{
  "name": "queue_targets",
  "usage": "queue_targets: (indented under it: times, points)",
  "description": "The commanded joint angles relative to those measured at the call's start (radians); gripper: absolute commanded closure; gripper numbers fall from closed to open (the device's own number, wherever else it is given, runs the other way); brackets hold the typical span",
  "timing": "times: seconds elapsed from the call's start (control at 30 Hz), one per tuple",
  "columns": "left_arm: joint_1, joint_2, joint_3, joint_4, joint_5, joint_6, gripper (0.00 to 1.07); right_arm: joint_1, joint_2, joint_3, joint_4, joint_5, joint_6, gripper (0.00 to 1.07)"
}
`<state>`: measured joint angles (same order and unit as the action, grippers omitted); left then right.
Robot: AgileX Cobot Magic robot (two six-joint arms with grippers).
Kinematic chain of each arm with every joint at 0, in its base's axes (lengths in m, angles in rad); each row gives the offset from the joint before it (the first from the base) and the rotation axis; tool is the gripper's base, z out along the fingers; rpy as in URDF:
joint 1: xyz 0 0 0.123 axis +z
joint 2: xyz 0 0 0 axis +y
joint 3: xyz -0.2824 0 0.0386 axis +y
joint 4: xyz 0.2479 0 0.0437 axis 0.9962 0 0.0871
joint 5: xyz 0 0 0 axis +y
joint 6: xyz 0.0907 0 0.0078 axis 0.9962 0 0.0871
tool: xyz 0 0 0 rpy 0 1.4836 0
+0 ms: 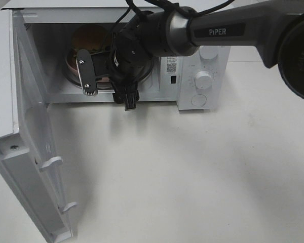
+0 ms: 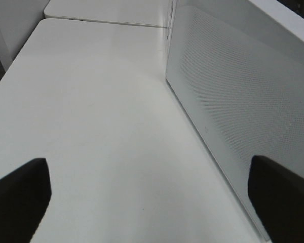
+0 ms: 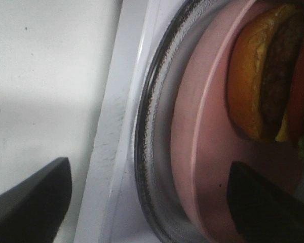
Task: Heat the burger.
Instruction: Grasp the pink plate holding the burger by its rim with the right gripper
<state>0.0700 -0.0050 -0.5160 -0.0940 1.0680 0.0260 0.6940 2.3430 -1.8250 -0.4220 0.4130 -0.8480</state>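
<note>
Burger (image 3: 266, 76) cropped in wrist view, overhead mostly hidden behind right tool (image 1: 107, 86)

Door (image 1: 25, 167) walls the left; right arm (image 1: 162, 28) and burger (image 1: 88, 36) fill the microwave (image 1: 202, 96); table (image 1: 192, 177) front passable

Plain white tabletop (image 1: 192, 177), soft diffuse shadows, second white table (image 2: 106, 10) adjoining

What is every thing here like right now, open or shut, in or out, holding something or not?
microwave door: swung wide open.
burger: sitting on the pink plate, inside the microwave.
pink plate: resting on the glass turntable.
left gripper: open, holding nothing, over the table.
right gripper: open, at the plate's rim, holding nothing.
</note>
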Motion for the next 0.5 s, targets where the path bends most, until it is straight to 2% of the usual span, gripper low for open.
queue_targets:
  times: [0.03, 0.5]
  points:
    - [0.001, -0.018, 0.0, -0.004, 0.002, 0.001, 0.09, -0.016, 0.019, -0.032, -0.006, 0.002, 0.013, 0.26]
    - [0.001, -0.018, 0.0, -0.004, 0.002, 0.001, 0.09, -0.03, 0.091, -0.142, 0.02, 0.001, 0.025, 0.28]
